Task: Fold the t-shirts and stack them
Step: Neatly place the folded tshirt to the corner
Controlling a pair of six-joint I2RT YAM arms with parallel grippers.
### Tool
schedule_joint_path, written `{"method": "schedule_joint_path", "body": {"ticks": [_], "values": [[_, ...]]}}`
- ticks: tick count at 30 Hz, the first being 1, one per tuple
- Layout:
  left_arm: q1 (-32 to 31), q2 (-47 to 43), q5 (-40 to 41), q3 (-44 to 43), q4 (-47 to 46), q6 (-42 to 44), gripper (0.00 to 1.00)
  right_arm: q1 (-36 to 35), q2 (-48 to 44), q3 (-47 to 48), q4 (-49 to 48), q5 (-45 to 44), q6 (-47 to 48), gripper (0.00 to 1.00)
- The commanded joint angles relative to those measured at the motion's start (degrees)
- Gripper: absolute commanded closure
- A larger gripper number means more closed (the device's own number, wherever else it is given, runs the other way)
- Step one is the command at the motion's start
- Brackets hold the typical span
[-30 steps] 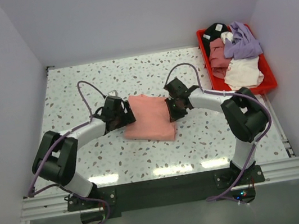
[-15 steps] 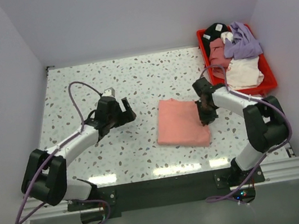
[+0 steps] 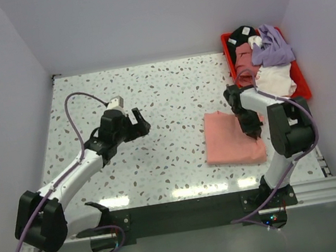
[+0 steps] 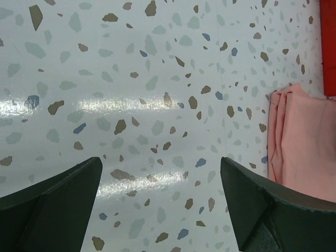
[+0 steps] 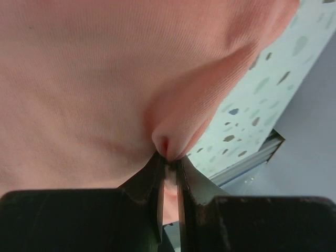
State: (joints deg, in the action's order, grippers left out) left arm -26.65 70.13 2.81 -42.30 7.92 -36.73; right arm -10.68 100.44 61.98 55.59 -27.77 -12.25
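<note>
A folded salmon-pink t-shirt [image 3: 231, 140] lies on the speckled table at the right front. My right gripper [image 3: 251, 127] is shut on a pinch of its fabric near the right edge; in the right wrist view the cloth [image 5: 94, 79] bunches up between my gripper's [image 5: 169, 163] closed jaws. My left gripper [image 3: 139, 124] is open and empty over bare table at centre left, well apart from the shirt. In the left wrist view the gripper [image 4: 160, 199] has its jaws wide and the shirt's folded edge [image 4: 299, 136] shows at the far right.
A red bin [image 3: 303, 89] at the back right holds several crumpled shirts, purple [image 3: 272, 45], maroon [image 3: 246, 62], white [image 3: 274, 81] and black. White walls stand on three sides. The metal rail runs along the table's near edge.
My right gripper has dragged the folded pink shirt from the table's middle to the right front. My left gripper has opened a little wider and risen.
</note>
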Motion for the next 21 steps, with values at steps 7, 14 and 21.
{"method": "schedule_joint_path", "body": {"ticks": [7, 14, 21], "values": [[0.3, -3.5, 1.4, 0.7, 0.2, 2.0, 0.00, 4.9, -3.6, 0.0, -5.3, -13.4, 14.4, 1.00], [0.6, -4.3, 1.9, 1.0, 0.2, 2.3, 0.00, 12.1, -1.6, 2.3, -6.1, -15.1, 18.1, 1.00], [1.0, -4.8, 3.3, 1.0, 0.7, 2.4, 0.00, 15.1, 0.8, 4.1, -8.7, -16.3, 18.8, 0.99]]}}
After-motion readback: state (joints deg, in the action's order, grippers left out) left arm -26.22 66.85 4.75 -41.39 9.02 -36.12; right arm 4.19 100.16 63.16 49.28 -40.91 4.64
